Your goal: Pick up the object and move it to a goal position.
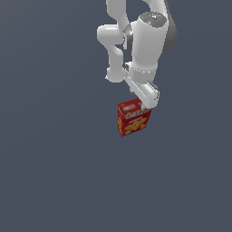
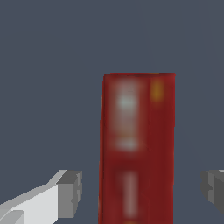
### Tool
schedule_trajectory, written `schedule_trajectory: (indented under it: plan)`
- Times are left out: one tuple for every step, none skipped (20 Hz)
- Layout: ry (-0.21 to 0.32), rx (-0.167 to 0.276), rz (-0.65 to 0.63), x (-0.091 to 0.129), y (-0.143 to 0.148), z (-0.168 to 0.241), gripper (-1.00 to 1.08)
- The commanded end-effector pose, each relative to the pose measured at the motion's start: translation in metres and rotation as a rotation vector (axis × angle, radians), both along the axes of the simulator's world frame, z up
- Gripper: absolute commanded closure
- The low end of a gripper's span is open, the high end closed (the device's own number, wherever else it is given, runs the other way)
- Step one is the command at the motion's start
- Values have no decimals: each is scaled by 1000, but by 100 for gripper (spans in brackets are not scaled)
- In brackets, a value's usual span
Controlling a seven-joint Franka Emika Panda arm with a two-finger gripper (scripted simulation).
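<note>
My claw (image 2: 141,188) is spread wide, its grey pads (image 2: 70,192) on either side of the small red rectangular cracker box (image 1: 133,117) standing on the flat grey floor (image 1: 50,172), apart from it. I judge this the approach step: next I must lower the open claw further around the box, then press the pads against its sides.

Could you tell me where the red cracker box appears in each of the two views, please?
Exterior view: the red cracker box stands just below the middle of the picture, directly under the arm's hand.
Wrist view: the box fills the lower centre, between the two grey fingertips, with a gap showing on each side.
Shared landmark: the hand, right above the box in both.
</note>
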State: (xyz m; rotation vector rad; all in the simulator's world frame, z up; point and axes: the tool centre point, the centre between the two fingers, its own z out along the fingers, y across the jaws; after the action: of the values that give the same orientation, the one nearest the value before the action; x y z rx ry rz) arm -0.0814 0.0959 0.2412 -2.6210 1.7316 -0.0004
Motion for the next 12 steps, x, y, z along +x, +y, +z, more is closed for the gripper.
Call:
schedule_trajectory:
  plan:
    - [0, 0, 0, 0, 0, -4, -92]
    - [0, 0, 0, 0, 0, -7, -92]
    - [0, 0, -1, 0, 0, -10, -92]
    - [0, 0, -1, -1, 0, -14, -92]
    - [0, 0, -1, -1, 0, -19, -92]
    - [0, 0, -1, -1, 0, -24, -92]
    - [0, 0, -2, -1, 0, -29, -92]
    - [0, 0, -2, -1, 0, -34, -92]
    - [0, 0, -2, -1, 0, -38, -92]
    - [0, 0, -3, -1, 0, -41, -92]
    - [0, 0, -3, -1, 0, -44, -92]
    - [0, 0, -3, -1, 0, -46, -92]
